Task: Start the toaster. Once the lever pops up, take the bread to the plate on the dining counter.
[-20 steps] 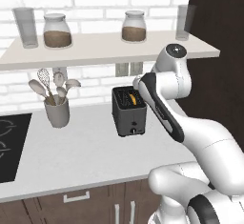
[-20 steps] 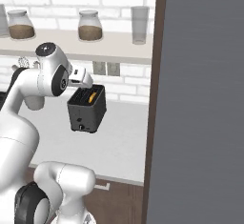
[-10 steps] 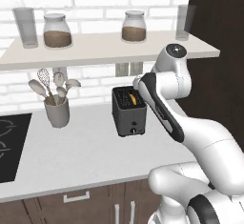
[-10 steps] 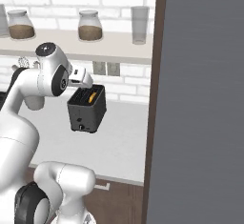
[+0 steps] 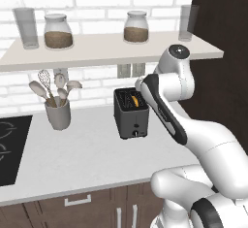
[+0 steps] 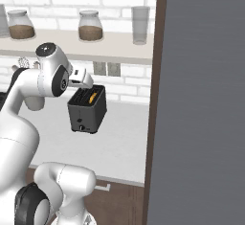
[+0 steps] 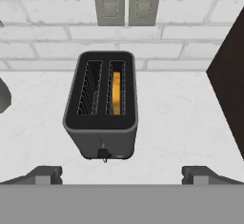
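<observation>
Dark grey boxy two-slot toaster (image 7: 101, 108) stands on the white counter (image 7: 181, 123), orange-crusted bread slice (image 7: 116, 93) in its right slot; gripper (image 7: 122, 174) hovers above, jaws wide, empty; descending off-line, a fingertip could miss the front lever (image 7: 102, 153) and shove the toaster.

A small dark grey boxy toaster (image 5: 131, 113) (image 6: 87, 109) (image 7: 102, 103) stands upright on a pale speckled kitchen counter, near the white brick wall at the back. It has two slots on top, running front to back, and a small knob low on its front face. A slice of bread (image 7: 116, 92) (image 5: 136, 99) (image 6: 92, 96) with a yellow-orange crust sits upright in the right-hand slot. The left-hand slot shows bare wire racks.
</observation>
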Robot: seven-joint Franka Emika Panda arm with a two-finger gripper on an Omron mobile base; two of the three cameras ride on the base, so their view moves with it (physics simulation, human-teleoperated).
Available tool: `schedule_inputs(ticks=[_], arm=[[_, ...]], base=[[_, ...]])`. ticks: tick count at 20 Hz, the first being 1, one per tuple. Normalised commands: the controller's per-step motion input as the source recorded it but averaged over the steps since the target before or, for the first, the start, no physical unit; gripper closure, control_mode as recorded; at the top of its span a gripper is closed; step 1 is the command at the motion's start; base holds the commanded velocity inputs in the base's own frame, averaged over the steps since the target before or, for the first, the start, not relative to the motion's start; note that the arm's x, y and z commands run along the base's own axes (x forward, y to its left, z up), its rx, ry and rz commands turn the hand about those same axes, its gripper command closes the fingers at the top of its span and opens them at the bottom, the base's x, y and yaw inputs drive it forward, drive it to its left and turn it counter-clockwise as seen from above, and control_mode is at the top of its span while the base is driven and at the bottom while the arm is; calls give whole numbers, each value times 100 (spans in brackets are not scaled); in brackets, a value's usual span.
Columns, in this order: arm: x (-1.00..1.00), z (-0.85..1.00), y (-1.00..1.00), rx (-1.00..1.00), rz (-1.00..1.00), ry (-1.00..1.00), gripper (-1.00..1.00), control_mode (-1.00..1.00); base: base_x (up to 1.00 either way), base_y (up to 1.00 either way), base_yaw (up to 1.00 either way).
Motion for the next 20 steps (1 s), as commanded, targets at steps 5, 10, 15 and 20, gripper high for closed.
schedule_inputs(ticks=[5,10,15,20], arm=[[0,0,0,0,0,0,-100,-100],[0,0,0,0,0,0,-100,-100],[0,0,0,0,0,0,-100,-100],[0,0,0,0,0,0,-100,-100]], base=[[0,0,0],[0,0,0],[0,0,0],[0,0,0]])
